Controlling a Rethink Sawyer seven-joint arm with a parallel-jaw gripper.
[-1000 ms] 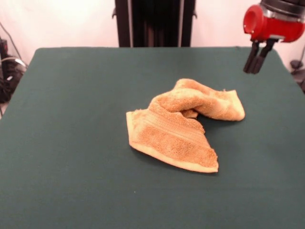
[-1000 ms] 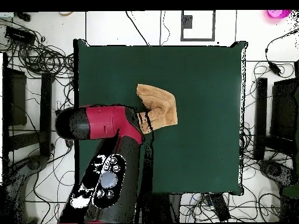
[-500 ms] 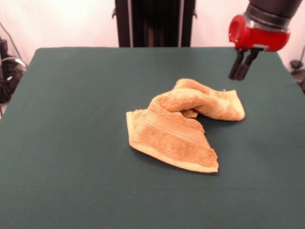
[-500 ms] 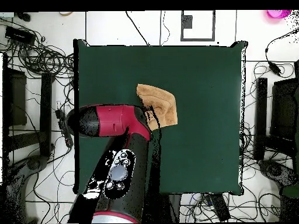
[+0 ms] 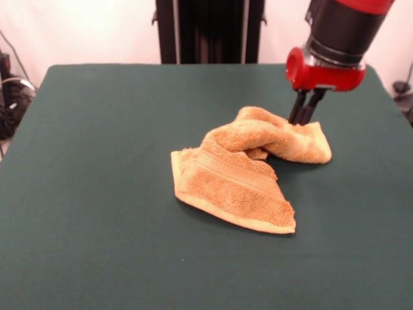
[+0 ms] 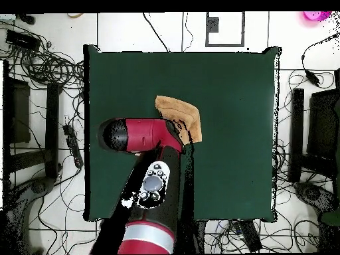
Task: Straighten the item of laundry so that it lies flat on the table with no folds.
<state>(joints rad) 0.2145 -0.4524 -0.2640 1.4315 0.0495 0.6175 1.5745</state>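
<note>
The towel [image 5: 248, 169] lies crumpled near the middle of the table [image 5: 97, 161], resting wholly on the dark green cover and well clear of every edge. In the front view its nearer portion lies fairly flat, showing a woven band stripe and a paler hem along the lower edge, with 1 corner pointing toward the lower right. The farther portion is bunched into a raised, rolled fold that runs up and to the right, ending in a flatter flap at the right side. The gripper [image 5: 303, 115] hangs from the red and black arm [image 5: 332, 45] over that right-hand end; its 2 dark fingers [image 5: 311, 106] stand close together, nearly parallel, with only a narrow gap between them. Their tips are at the top surface of the fold, touching or just short of it; contact cannot be confirmed, and no cloth is seen between them. In the overhead view the arm [image 6: 149, 192] covers part of the towel [image 6: 179, 113], leaving a tan section exposed beside the red wrist; the gripper itself is hidden beneath the arm there. The table [image 6: 232, 99] cover shows green all around the cloth.
</note>
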